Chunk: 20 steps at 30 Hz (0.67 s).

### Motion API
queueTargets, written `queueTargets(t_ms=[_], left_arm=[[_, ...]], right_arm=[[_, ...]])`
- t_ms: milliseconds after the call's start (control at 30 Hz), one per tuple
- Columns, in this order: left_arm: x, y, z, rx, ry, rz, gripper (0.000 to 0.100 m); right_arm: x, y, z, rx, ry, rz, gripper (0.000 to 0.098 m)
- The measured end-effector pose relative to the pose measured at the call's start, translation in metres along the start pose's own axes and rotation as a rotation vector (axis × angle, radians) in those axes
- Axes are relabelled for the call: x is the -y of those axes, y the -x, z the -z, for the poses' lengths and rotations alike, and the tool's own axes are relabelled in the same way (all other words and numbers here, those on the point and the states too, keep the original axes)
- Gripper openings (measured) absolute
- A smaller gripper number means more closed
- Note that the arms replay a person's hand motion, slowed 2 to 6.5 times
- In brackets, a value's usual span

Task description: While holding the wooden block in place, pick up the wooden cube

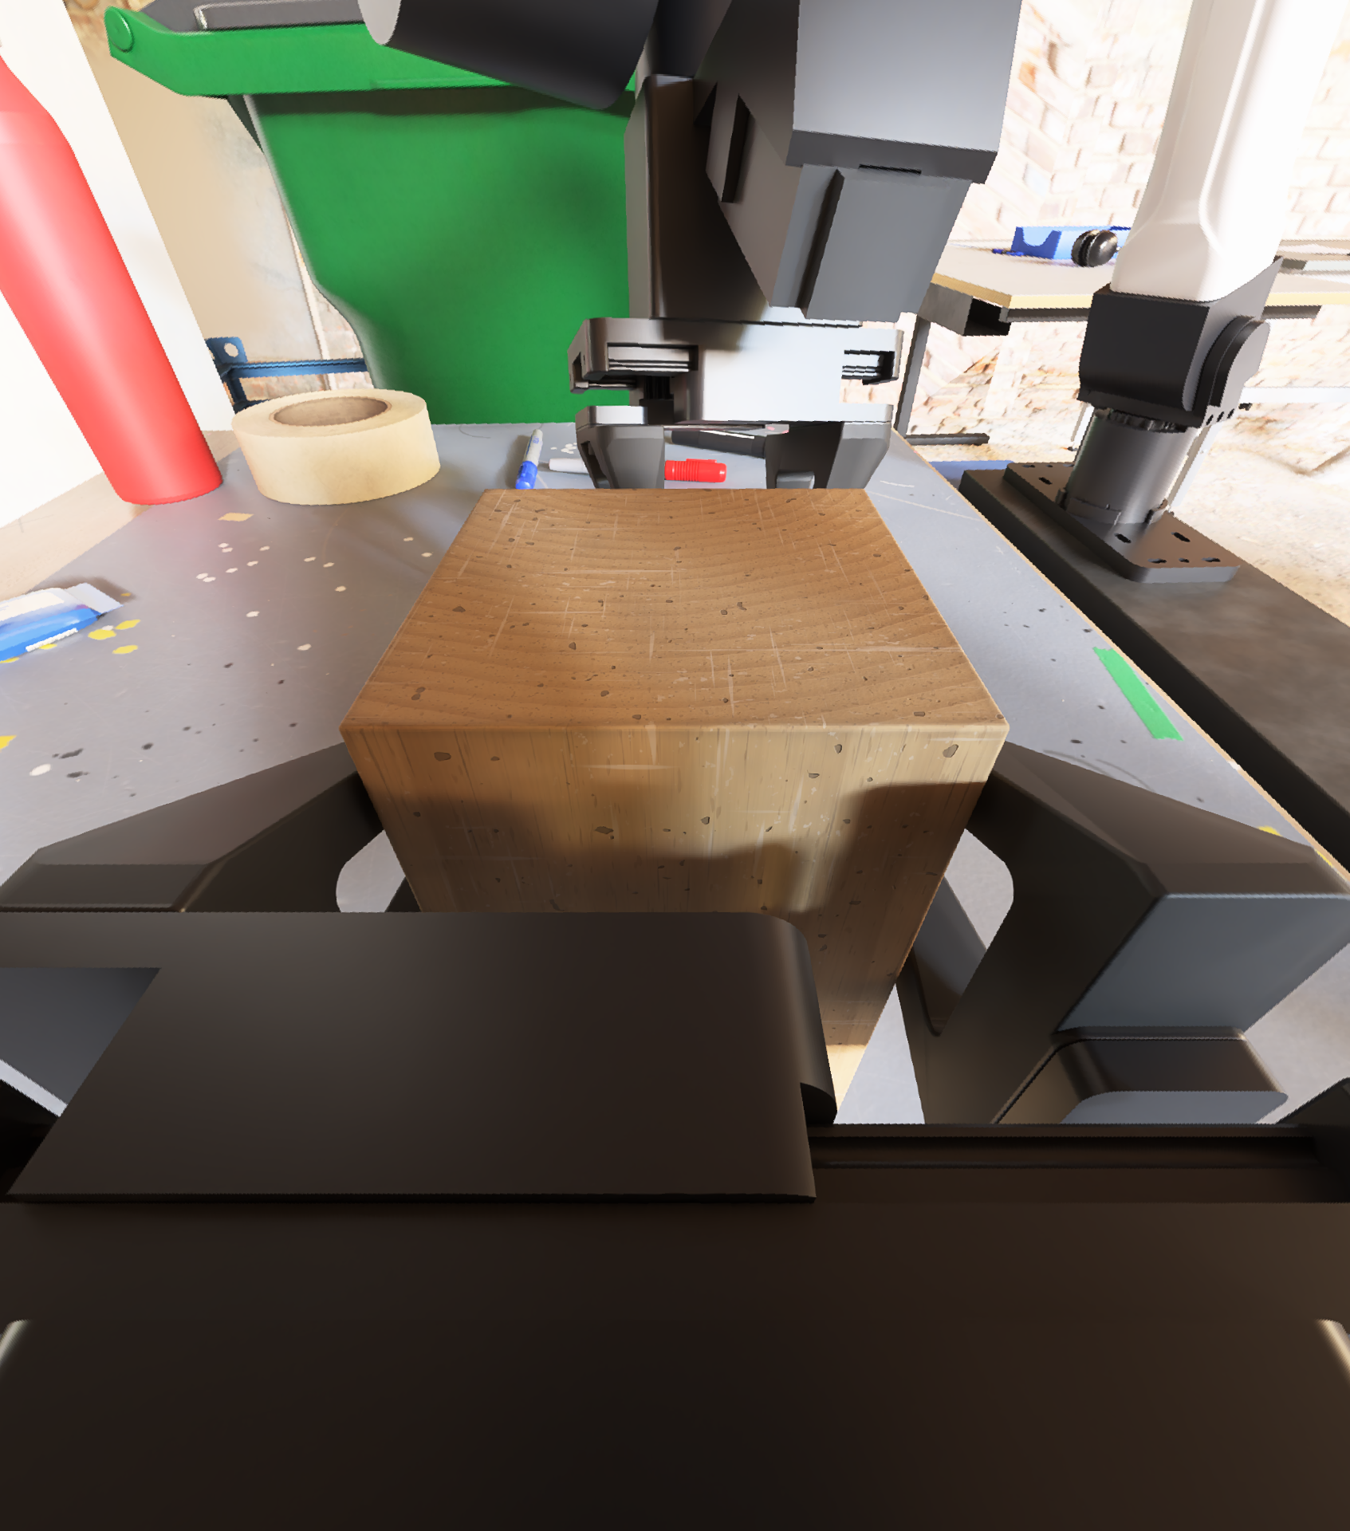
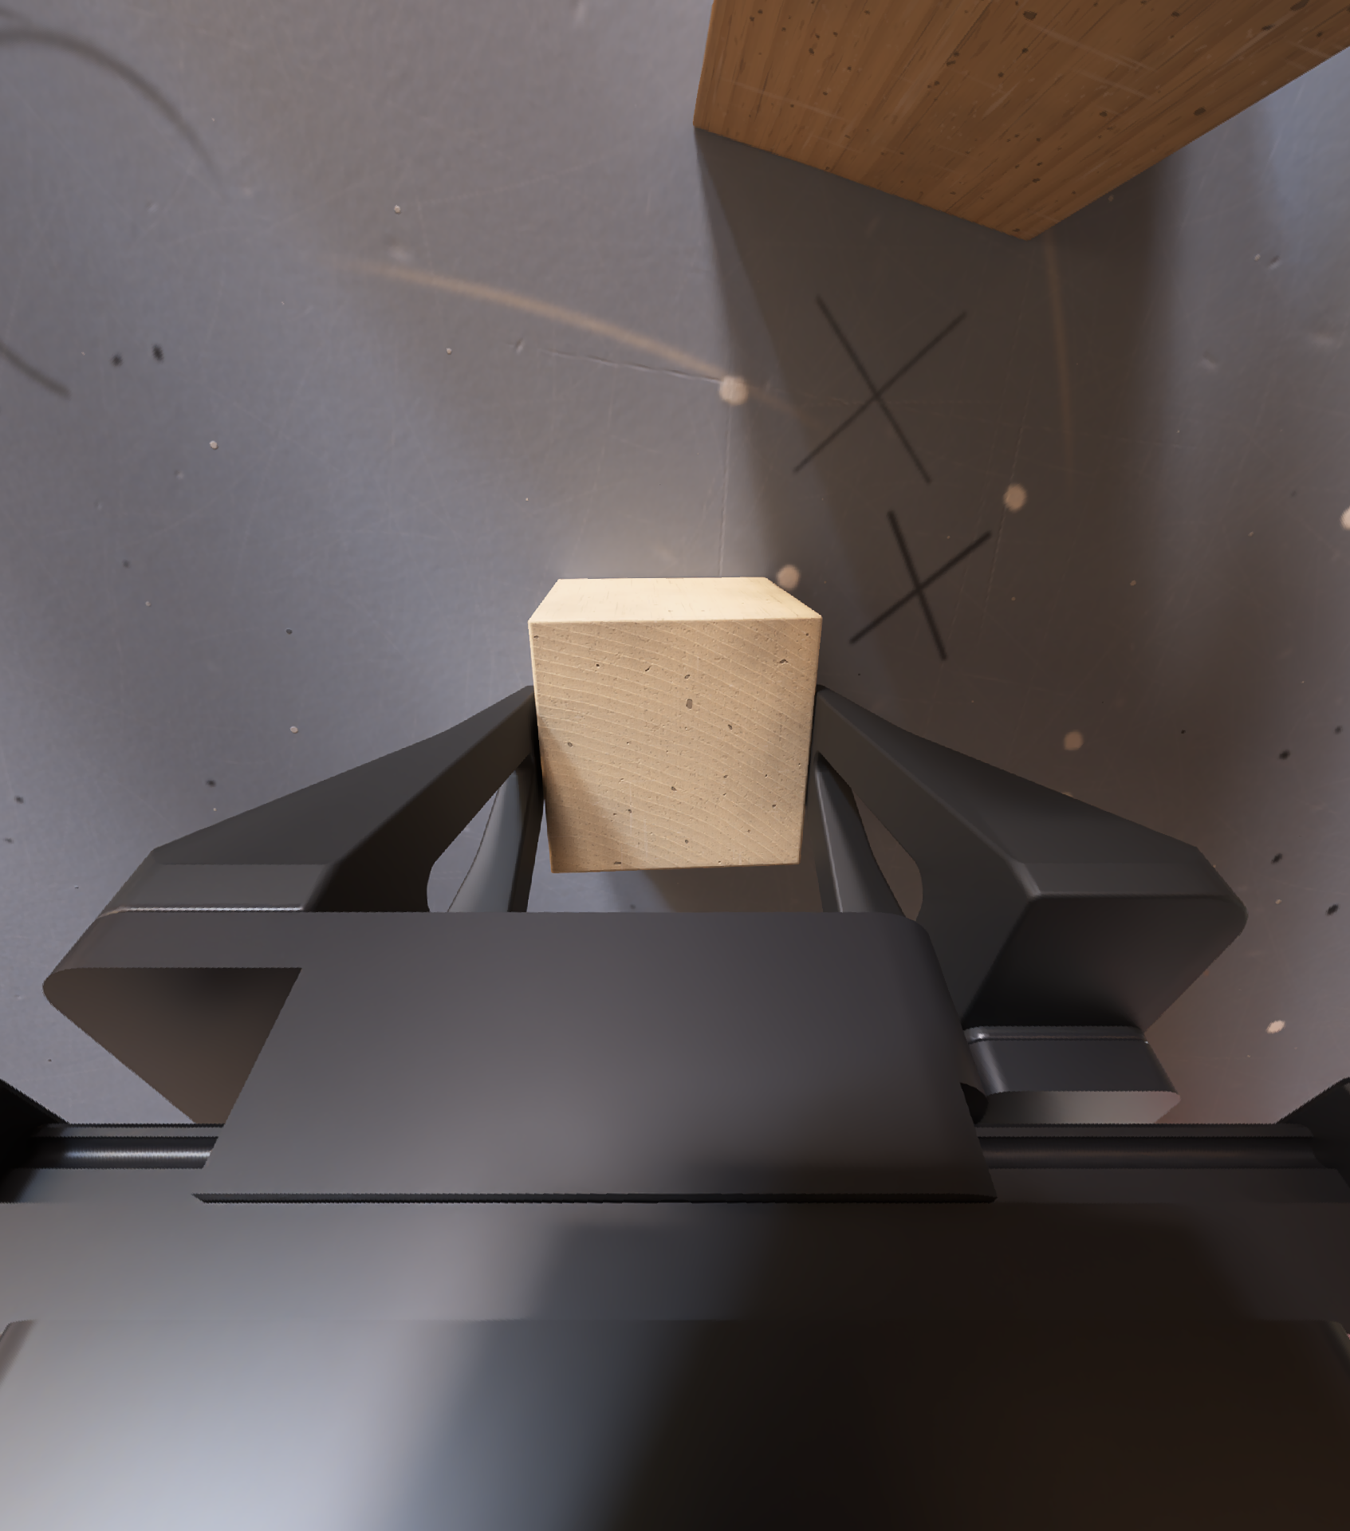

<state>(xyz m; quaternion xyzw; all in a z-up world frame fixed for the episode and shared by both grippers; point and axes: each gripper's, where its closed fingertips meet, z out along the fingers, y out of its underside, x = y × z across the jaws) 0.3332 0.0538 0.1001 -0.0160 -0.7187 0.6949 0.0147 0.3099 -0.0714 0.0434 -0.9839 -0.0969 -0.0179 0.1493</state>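
The large brown wooden block stands on the grey table. My left gripper has its two fingers pressed on the block's left and right sides. The small pale wooden cube sits between the fingers of my right gripper, which is shut on it over the table. I cannot tell whether the cube touches the table. A corner of the block shows at the top right of the right wrist view. The right gripper also shows just behind the block in the left wrist view, where the cube is hidden.
A green bin, a red cylinder and a tape roll stand at the back left. A blue marker and a red marker lie behind the block. The right arm's base is at the back right.
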Motion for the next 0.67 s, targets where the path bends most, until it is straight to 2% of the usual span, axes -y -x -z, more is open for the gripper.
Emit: queueTargets(t_ms=[300, 467, 667], left_arm=[[0.0, 0.0, 0.0, 0.0, 0.0, 0.0, 0.073], [0.0, 0.0, 0.0, 0.0, 0.0, 0.0, 0.073], [0.0, 0.0, 0.0, 0.0, 0.0, 0.0, 0.073]], right_arm=[[-0.003, 0.002, 0.005, 0.003, -0.002, 0.004, 0.0518], [-0.009, -0.004, 0.023, -0.017, -0.019, -0.021, 0.0518], [-0.023, -0.025, 0.051, -0.065, -0.041, -0.05, 0.0518]])
